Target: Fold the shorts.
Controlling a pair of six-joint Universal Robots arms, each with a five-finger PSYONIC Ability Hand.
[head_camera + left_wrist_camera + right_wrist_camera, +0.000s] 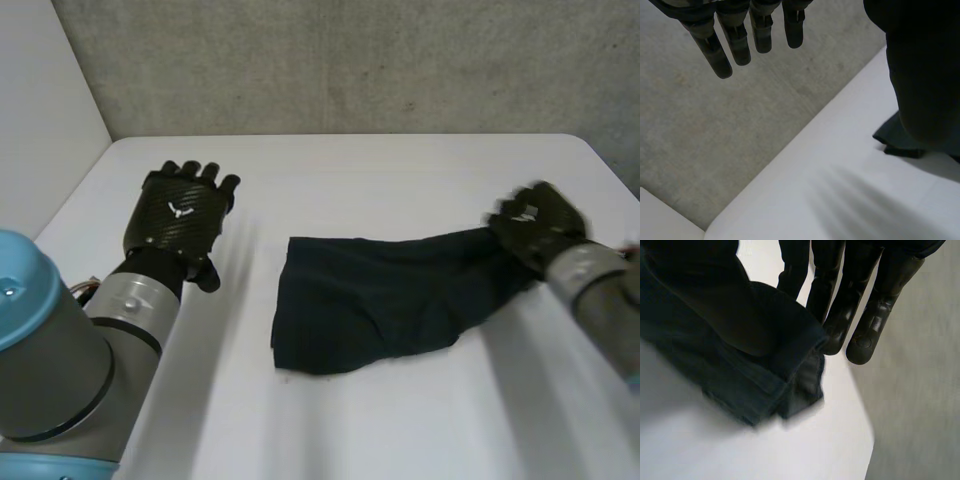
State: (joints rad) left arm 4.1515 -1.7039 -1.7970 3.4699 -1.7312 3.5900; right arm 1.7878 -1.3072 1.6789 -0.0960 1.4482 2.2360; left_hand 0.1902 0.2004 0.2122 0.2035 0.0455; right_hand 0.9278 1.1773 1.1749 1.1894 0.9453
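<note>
our white table against a rough grey wall, dark shorts spread mid-table, our right hand pinching their right end between thumb and fingers, left hand off to their left, fingers straight, holding nothing

A white counter with a smooth, matt top spreads across the scene. Its far edge runs straight and its far corners are rounded. Directly behind it stands a grey wall, rough and mottled like concrete, with faint darker specks. Along the counter's left side rises a plain white panel, which meets the grey wall in an upright corner seam.
</note>
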